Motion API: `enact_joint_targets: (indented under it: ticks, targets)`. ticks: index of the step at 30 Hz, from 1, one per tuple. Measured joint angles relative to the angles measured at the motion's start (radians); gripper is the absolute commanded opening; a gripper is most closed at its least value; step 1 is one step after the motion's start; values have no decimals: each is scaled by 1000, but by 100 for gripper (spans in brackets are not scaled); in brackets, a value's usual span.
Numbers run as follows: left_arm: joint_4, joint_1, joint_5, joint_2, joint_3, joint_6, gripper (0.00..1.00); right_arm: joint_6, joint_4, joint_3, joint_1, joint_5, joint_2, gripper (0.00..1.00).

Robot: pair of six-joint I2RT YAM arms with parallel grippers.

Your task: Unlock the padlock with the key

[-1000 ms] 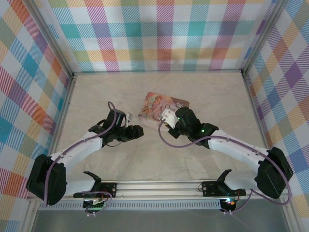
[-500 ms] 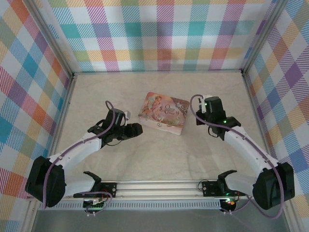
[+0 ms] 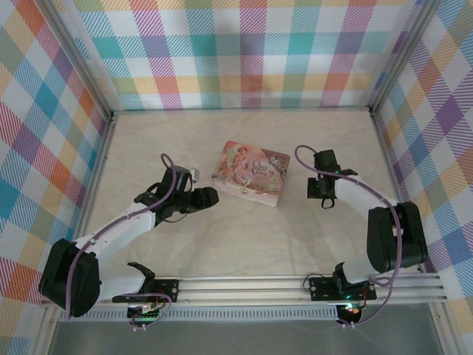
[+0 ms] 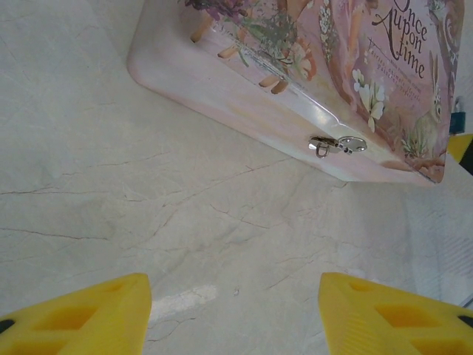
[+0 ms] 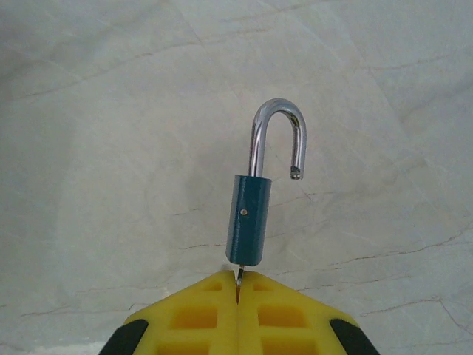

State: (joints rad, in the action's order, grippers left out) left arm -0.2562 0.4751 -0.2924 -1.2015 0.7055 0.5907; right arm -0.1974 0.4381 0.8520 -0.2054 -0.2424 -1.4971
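From above, the left gripper sits left of centre, just beside the lower left edge of the pink tin. The right gripper hangs over bare table right of centre, apart from the tin. In the left wrist view, two yellow fingers stand wide apart in the bottom corners, holding nothing. The tin runs across the top of that frame, its small silver hasp bare at centre right. In the right wrist view the fingers are pressed together at bottom centre on the thin blade of the key. The teal padlock stands out from the key at mid frame, its shackle sprung, the free end clear of the body. To my eye the lock looks opened, so the risk is in the carrying. The padlock hangs on the key alone, and a quick swing or tilt of the wrist could slide it off onto the table. A knock on the shackle could also snap it shut. The pinch on the blade is narrow, so the key may twist.
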Motion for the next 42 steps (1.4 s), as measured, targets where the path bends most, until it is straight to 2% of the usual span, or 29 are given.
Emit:
enact_joint_targets:
  ticks: [3,8,14,18,19,20,21,26,30,35,38,42]
  targets:
    - [0,0,5,0,0,0,61,-8,2,21,3,8,-36,0]
    - [1,0,18,-3,0,-1,62,-28,6,44,6,38,-57,6]
    - [2,-1,27,-19,0,-5,62,-55,20,71,10,49,-77,35]
    - [-5,-2,49,-21,2,-11,69,-73,40,78,10,49,-63,50]
    - [-12,-3,56,-21,5,-14,71,-75,50,80,10,48,-53,56]
    - [-23,-3,67,-21,11,-19,95,-77,58,85,10,47,-39,97]
    - [-32,-3,79,-20,20,-26,100,-84,64,88,10,45,-19,100]
    - [-94,-26,165,0,73,-45,100,-91,78,106,10,42,100,100]
    - [-167,-67,298,32,151,-83,100,-106,60,111,10,31,177,100]
    - [-171,-178,491,93,196,-166,100,-100,-130,-4,10,-29,309,100]
    - [-61,-237,613,130,136,-260,100,-69,-304,-129,10,-77,366,100]
    - [151,-271,687,122,-16,-394,100,-8,-517,-283,10,-137,339,99]
